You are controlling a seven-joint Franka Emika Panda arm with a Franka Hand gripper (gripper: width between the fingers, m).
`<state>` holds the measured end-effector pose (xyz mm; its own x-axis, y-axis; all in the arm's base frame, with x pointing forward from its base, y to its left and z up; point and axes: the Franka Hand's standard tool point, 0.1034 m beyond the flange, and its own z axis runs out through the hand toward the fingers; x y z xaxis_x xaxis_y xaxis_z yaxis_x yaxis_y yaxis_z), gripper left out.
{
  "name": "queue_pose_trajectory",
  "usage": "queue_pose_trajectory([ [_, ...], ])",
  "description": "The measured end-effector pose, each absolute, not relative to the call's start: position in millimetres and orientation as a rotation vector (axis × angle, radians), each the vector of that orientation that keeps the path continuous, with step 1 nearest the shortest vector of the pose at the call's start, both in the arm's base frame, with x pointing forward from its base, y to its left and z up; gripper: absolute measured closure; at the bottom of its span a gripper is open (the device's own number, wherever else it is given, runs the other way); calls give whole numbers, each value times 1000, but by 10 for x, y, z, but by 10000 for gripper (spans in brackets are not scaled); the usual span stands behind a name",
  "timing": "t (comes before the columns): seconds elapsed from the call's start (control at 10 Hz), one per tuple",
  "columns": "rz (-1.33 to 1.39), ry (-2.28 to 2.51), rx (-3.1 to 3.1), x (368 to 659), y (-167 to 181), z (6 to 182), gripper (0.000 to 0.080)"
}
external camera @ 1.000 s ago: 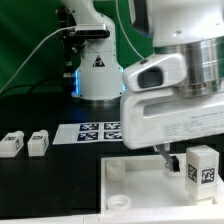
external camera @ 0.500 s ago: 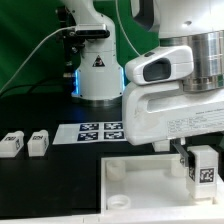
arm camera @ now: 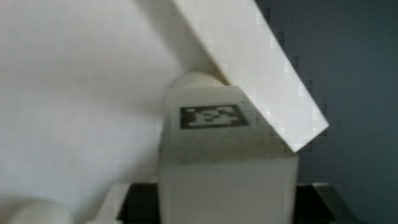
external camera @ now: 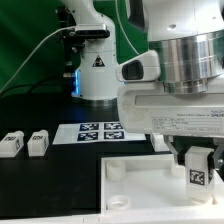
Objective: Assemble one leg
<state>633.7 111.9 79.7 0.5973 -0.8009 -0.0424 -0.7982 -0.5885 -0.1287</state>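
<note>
My gripper (external camera: 197, 158) is shut on one leg (external camera: 197, 173), a small white block with a black-and-white tag, and holds it upright over the right part of the large white tray-like piece (external camera: 135, 178). In the wrist view the leg (arm camera: 222, 140) fills the space between the dark fingers (arm camera: 143, 203) of my gripper (arm camera: 222, 198), and its far end meets the slanted edge of the tray-like piece (arm camera: 249, 60). Two more legs (external camera: 12, 143) (external camera: 38, 142) lie on the black table at the exterior view's left.
The marker board (external camera: 98, 131) lies flat behind the tray-like piece. The arm's white base (external camera: 97, 70) stands behind it. A rounded white shape (arm camera: 25, 212) shows at the corner of the wrist view.
The hand has turned about its axis and the held leg has shifted slightly to the exterior view's left and a little lower. The two legs on the table have not moved.
</note>
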Motion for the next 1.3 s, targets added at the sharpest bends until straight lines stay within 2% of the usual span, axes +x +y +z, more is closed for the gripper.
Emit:
queue_pose_trajectory([
  [0.3, 123, 2000, -2151, 6314, 1065, 783, 502],
  [0.5, 128, 1995, -2152, 6312, 1057, 782, 502],
  [0.6, 122, 1946, -2194, 6311, 1056, 779, 443],
  [0.7, 99, 1829, -2295, 6315, 1046, 784, 443],
  [0.8, 55, 1567, -2472, 6335, 1024, 795, 277],
  [0.9, 8, 1330, -2600, 6356, 987, 800, 173],
  [1.1, -5, 766, -2845, 6284, 1005, 757, 157],
  [1.3, -34, 551, -2902, 6294, 980, 759, 151],
])
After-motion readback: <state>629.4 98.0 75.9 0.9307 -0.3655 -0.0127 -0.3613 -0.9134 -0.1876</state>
